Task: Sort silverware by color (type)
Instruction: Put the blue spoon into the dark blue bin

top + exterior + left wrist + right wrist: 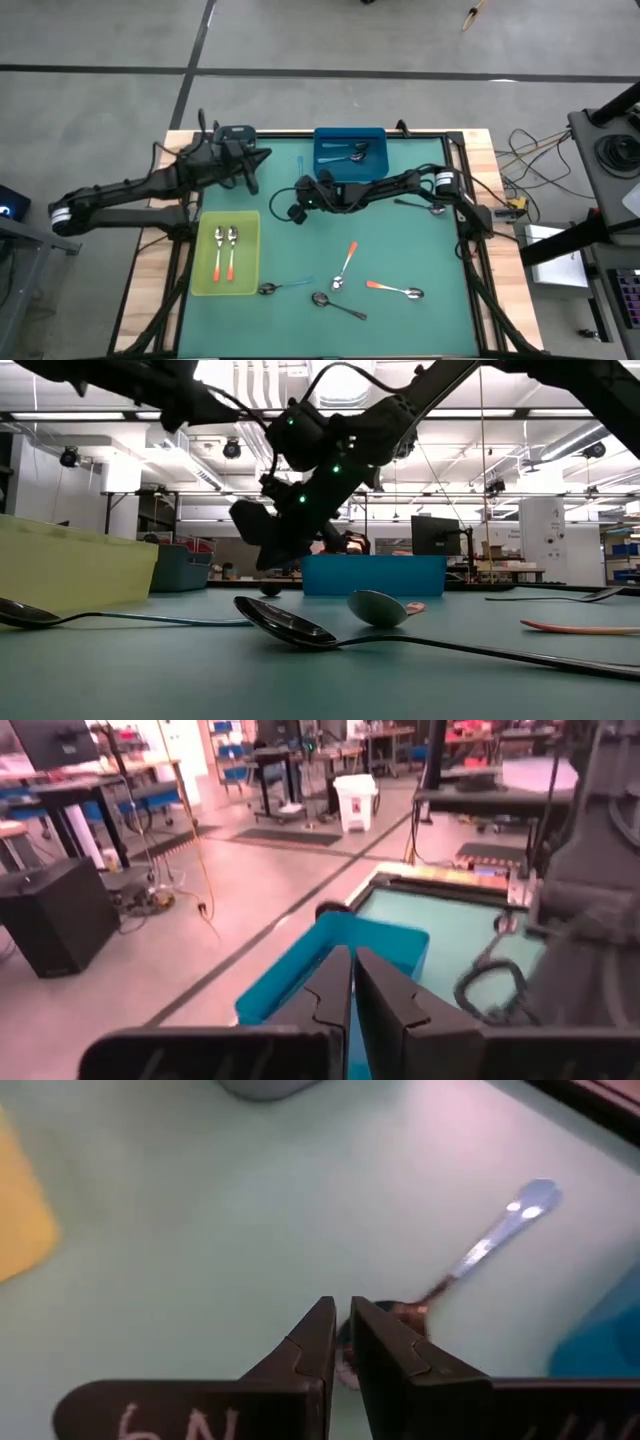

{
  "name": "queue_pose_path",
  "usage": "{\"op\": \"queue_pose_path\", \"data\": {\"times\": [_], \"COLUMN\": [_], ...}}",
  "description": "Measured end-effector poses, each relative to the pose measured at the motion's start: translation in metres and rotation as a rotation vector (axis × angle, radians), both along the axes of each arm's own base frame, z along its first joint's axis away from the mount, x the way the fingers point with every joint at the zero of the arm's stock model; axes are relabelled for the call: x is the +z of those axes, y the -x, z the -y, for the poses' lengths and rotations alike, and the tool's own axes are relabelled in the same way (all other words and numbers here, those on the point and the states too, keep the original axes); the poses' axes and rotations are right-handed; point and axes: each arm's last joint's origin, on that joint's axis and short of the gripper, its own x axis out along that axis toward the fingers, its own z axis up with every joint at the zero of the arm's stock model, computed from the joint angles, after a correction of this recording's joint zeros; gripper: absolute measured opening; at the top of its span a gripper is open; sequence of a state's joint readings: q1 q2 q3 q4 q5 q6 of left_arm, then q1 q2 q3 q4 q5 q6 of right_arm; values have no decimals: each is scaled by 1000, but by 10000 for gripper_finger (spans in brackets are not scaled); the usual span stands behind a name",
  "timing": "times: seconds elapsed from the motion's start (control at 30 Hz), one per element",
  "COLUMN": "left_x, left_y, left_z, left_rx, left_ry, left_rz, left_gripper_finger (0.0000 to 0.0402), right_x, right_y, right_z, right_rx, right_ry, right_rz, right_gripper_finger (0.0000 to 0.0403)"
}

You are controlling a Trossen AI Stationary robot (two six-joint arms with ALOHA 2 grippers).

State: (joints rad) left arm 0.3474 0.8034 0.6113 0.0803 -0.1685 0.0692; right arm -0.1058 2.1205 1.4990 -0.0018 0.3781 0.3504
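1. Green mat [400,240] covered the table, with a big workshop room behind it.
2. Right gripper [340,1335] pinched a blue-handled spoon [490,1240] beside the blue bin [350,150].
3. Left gripper [352,982] was pressed together, empty, over the table's far edge.
4. Other spoons lay scattered on the mat; two orange ones [225,255] sat in the yellow tray [250,280].

Table mat [420,250]: green
Left tray [207,275]: yellow-green
Far tray [330,142]: blue
Spoons in left tray [225,253]: orange handles, silver bowls
Arms [130,192]: dark

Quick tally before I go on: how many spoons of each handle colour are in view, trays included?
Orange-handled spoons: 4 (two in the yellow tray, two on the mat)
Light blue-handled spoons: at least 4; those in the blue bin overlap
All-dark metal spoons: 2
Total: at least 10
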Motion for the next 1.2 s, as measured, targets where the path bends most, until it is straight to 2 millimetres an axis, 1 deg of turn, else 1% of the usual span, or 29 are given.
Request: {"op": "queue_pose_path", "data": {"times": [0.13, 0.47, 0.67, 0.77, 0.9, 1.07, 1.13, 1.2], "left_x": [-3, 1, 1, 0, 0, 0, 0, 0], "left_y": [6, 10, 10, 10, 10, 10, 10, 10], "left_z": [3, 4, 4, 4, 4, 4, 4, 4], "left_rx": [-4, -10, -10, -12, -13, -14, -14, -14], "left_ry": [-4, -66, -69, -81, -86, -89, -93, -94], "left_rz": [-4, -2, -5, -17, -24, -29, -31, -32], "left_gripper_finger": [0, 0, 0, 0, 0, 0, 0, 0], "right_x": [-6, -19, -18, -18, -11, -1, 8, 21], "right_y": [0, -1, 3, 4, 9, 25, 30, 33], "right_z": [3, 4, 3, 2, -1, -2, -3, -2], "right_rx": [-51, -49, -41, -3, 29, 45, 32, 23], "right_ry": [42, 36, 32, -4, -14, -5, 1, 10], "right_rz": [-20, -44, -94, -108, -154, -300, -327, -309], "right_gripper_finger": [27, 27, 27, 27, 27, 27, 27, 27]}}
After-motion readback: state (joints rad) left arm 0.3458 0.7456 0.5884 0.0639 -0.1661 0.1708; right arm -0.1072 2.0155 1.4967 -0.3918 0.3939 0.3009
